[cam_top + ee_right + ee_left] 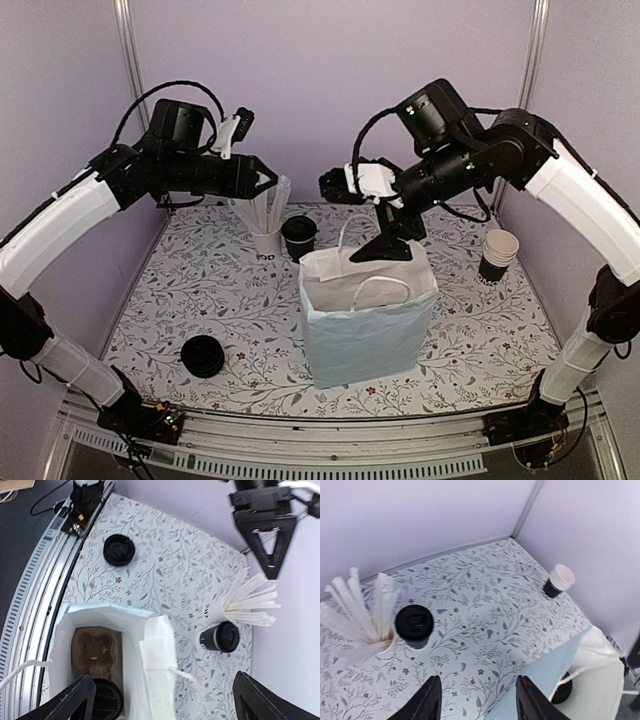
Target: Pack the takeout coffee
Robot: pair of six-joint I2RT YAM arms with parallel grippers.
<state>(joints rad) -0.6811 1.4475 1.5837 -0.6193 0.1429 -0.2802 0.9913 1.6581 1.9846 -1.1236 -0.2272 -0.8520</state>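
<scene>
A takeout coffee (299, 237), a black cup with a black lid, stands upright on the floral table behind the white paper bag (365, 315); it also shows in the wrist views (414, 623) (222, 637). My left gripper (268, 180) (480, 702) hovers open and empty, high above the table to the cup's left. Spread wide, my right gripper (395, 240) (167, 705) hangs over the bag's mouth (157, 660) holding nothing. Inside the bag lies a brown cardboard carrier (95, 647) with another lidded black cup (102, 700) (563, 690) in it.
A white cup of paper-wrapped straws (266, 235) (365, 625) stands right beside the coffee. A stack of unlidded black cups (498, 255) (559, 580) sits at the right wall. A low pile of black lids (203, 356) (119, 550) lies front left.
</scene>
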